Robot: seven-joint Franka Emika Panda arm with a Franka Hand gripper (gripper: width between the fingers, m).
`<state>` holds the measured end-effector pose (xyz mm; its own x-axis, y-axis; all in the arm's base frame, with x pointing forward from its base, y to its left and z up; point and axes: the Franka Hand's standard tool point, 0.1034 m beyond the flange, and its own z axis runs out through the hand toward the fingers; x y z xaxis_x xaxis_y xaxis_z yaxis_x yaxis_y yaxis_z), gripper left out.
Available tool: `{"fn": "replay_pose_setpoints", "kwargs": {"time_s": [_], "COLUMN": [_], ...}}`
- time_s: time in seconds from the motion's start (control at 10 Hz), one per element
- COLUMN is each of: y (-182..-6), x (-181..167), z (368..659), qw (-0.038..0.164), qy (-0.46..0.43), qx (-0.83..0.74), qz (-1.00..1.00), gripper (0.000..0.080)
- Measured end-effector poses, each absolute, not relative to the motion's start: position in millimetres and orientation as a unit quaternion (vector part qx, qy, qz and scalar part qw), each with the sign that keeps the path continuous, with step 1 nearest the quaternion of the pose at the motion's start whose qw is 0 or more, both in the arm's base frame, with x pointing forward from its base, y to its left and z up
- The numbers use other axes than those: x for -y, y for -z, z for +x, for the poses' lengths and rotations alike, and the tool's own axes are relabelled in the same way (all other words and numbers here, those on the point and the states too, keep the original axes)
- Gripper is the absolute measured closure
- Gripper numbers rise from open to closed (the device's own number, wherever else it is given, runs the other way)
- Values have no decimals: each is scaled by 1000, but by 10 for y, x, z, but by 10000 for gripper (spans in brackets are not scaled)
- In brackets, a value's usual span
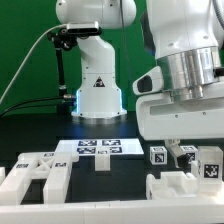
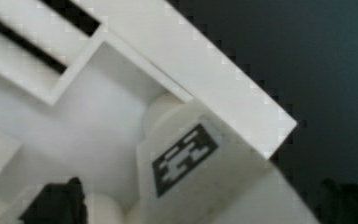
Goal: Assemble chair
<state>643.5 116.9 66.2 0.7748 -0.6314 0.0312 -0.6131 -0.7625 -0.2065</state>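
Observation:
The chair lies as loose matte white parts. Notched slabs (image 1: pixel 40 180) sit at the front of the exterior view's left, with a small block (image 1: pixel 100 162) in the middle. Tagged blocks (image 1: pixel 158 154) (image 1: pixel 208 165) and a low piece (image 1: pixel 185 188) lie at the right. My gripper (image 1: pixel 184 156) is low among those right parts. In the wrist view a white chair part (image 2: pixel 140 110) with a tag (image 2: pixel 185 155) fills the picture, blurred. It lies between my wide-apart fingers (image 2: pixel 60 205), with the gripper (image 2: pixel 202 205) open around it.
The marker board (image 1: pixel 100 147) lies flat mid-table. The arm's white base (image 1: pixel 98 95) stands behind it with a black cable (image 1: pixel 30 60) at the left. The table is black.

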Motion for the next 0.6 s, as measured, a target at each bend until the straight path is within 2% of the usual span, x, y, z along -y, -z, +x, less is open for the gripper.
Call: {"fn": "replay_pose_setpoints", "kwargs": {"time_s": [0.1, 0.2, 0.3, 0.4, 0.5, 0.6], "y": [-681, -676, -672, -672, -671, -669], "x": [-1224, -1253, -1244, -1246, -1244, -1235], "z": [6452, 6465, 6466, 6466, 6466, 6464], "qw": [69, 64, 66, 66, 66, 66], "qy": [45, 43, 43, 42, 42, 41], "qx": [-233, -185, -205, -208, -208, -225], "qz": [-969, -980, -976, -975, -975, -971], "gripper": [150, 150, 170, 329, 329, 513]}}
